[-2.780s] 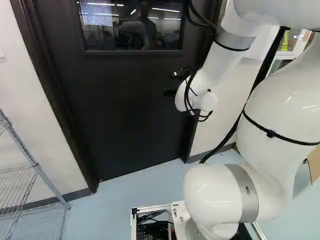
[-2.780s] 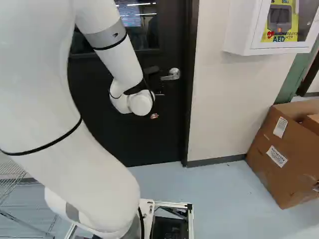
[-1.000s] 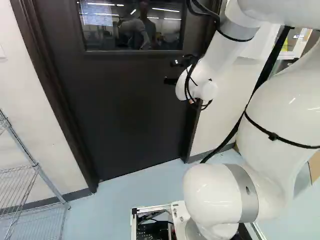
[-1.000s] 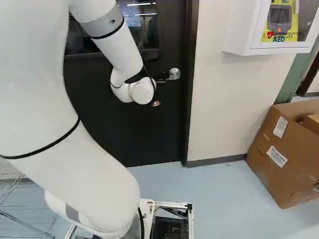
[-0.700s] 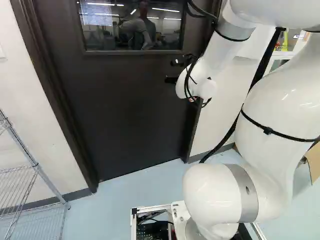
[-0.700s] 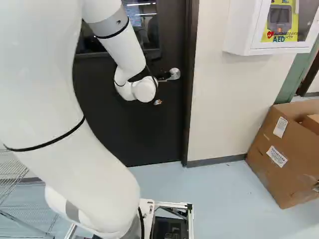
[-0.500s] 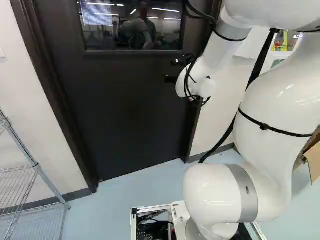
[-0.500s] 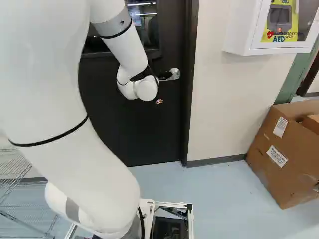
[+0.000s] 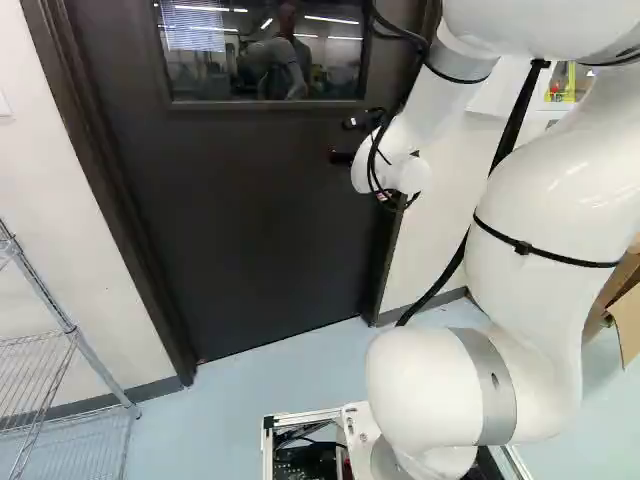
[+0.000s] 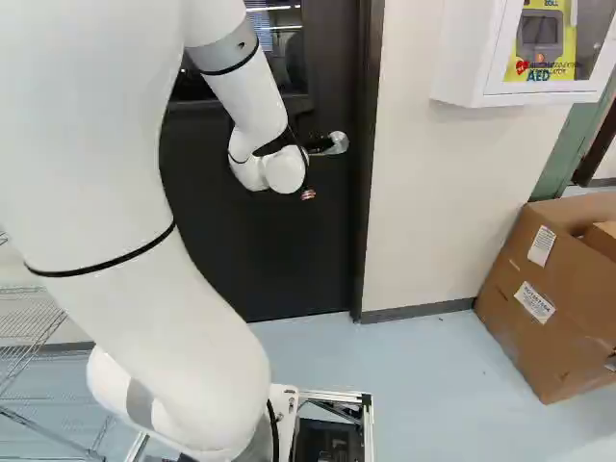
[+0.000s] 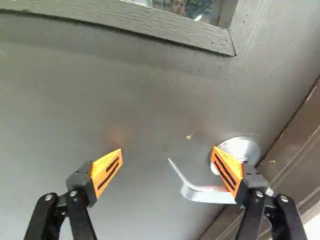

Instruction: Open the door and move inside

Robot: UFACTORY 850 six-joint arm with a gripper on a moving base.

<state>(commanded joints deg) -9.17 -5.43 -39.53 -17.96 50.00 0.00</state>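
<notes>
White robot arm: its wrist now stands higher and nearer the door lever than before; its upper link has shifted leftward in the left base view, exposing more cardboard box.

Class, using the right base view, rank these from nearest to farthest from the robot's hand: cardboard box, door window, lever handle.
1. Lever handle: right by the hand, near the door's edge.
2. Window: higher on that door.
3. Cardboard box: farthest, down on the floor at the view's right.
</notes>
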